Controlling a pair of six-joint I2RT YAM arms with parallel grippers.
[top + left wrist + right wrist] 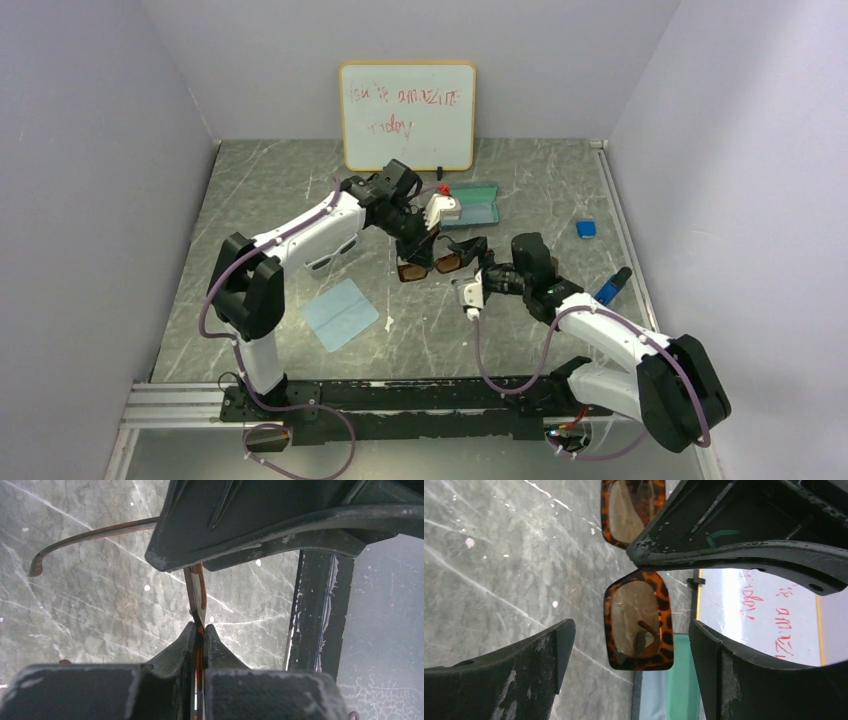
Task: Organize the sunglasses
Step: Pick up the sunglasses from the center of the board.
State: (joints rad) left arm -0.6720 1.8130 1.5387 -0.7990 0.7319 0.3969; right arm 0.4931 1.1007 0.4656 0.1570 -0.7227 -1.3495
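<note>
Tortoiseshell sunglasses [432, 266] hang over the middle of the table [560, 330], frame pinched in the closed left gripper [198, 630]. Right gripper [631, 630], at their 3 o'clock, is wide open and holds nothing. White sunglasses [338, 250] lie at 9 o'clock.

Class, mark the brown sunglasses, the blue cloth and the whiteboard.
brown sunglasses [636, 617], right wrist view, middle of one lens.
blue cloth [340, 313], top view, its middle.
whiteboard [407, 115], top view, its white face.

The grey marbled bench [300, 190] carries a light-blue cloth [340, 313], white sunglasses [335, 254], a teal case [472, 205], a small blue block [586, 228] and, at the back, a whiteboard [407, 115].
</note>
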